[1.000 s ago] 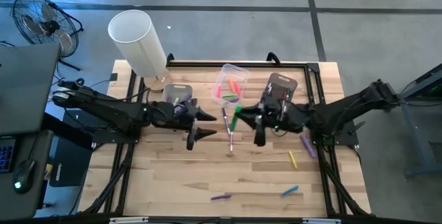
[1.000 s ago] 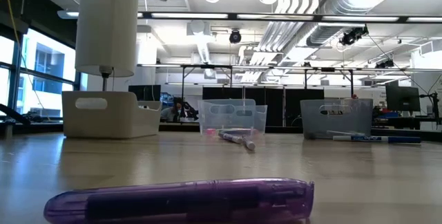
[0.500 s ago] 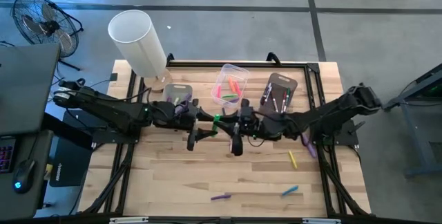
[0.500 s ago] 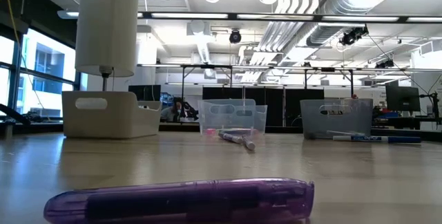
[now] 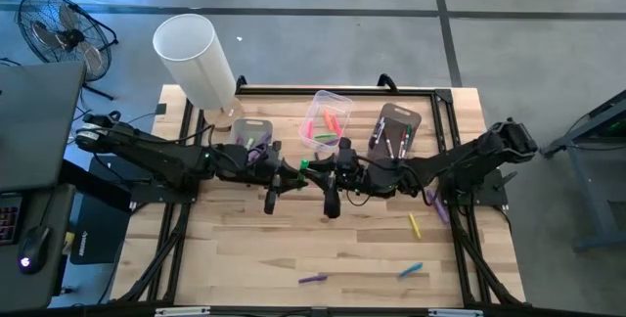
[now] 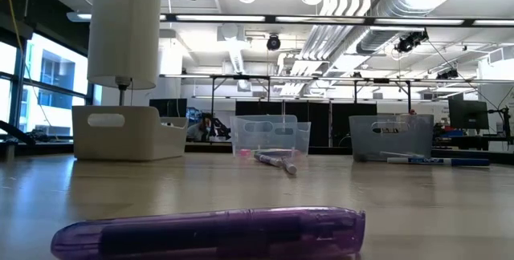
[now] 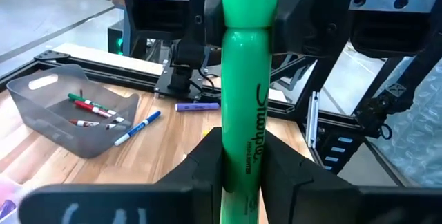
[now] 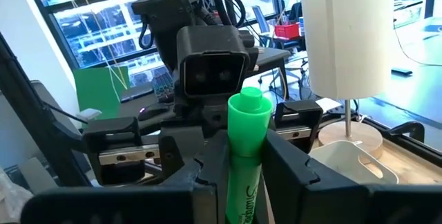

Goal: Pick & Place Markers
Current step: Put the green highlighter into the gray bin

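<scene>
A green marker (image 7: 245, 106) is clamped at once by the left gripper (image 5: 284, 177) and the right gripper (image 5: 328, 174), which meet above the table (image 5: 245, 258) just in front of the clear bin (image 5: 327, 121). Each end of the marker is pinched between one gripper's fingers. Other markers (image 5: 413, 224) lie scattered on the wood beyond the right gripper

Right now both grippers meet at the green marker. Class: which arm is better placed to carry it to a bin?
Probably the left: its gripper also clamps the green marker, and the left bin lies nearest.
</scene>
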Robot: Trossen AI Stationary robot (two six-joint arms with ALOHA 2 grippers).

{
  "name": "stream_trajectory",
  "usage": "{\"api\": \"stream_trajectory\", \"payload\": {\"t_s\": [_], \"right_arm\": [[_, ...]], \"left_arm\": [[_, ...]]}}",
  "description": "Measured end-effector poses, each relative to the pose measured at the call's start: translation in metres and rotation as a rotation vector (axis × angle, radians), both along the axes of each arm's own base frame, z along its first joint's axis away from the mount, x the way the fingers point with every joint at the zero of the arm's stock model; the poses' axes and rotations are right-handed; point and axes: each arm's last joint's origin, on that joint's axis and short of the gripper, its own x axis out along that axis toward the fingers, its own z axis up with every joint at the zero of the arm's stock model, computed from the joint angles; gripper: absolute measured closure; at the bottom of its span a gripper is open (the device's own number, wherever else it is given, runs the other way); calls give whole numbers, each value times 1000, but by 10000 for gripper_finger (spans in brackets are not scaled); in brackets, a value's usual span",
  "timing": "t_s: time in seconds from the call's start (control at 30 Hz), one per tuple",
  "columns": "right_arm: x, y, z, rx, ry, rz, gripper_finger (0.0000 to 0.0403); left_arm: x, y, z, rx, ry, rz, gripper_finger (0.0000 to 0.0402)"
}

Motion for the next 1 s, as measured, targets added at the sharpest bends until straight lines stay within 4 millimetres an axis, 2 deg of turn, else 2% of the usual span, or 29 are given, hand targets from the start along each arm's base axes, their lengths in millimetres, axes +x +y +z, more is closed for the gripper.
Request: {"api": "stream_trajectory", "payload": {"t_s": [0.2, 0.37, 0.5, 0.57, 0.7, 0.8, 0.9, 1.0], "right_arm": [[-2, -1, -1, -1, 20, -27, 335], [-19, -11, 9, 66, 91, -36, 313], [-36, -13, 13, 123, 165, -43, 292], [-41, -13, 13, 142, 192, -48, 286], [-49, -7, 14, 173, 215, -44, 285], [-51, -1, 6, 178, 241, -55, 284], [-52, 1, 0, 215, 250, -60, 284], [-54, 4, -4, 251, 281, -59, 284]], "left_arm": [[1, 6, 0, 9, 50, 36, 342], [-7, 25, 15, -27, 210, 166, 339], [-31, 47, 25, -5, 434, 332, 333], [-51, 59, 23, -14, 547, 443, 333], [-89, 83, 8, -99, 638, 620, 331], [-112, 93, -12, -230, 647, 647, 331], [-127, 99, -37, -350, 681, 680, 330], [-129, 101, -60, -402, 729, 690, 329]]}}
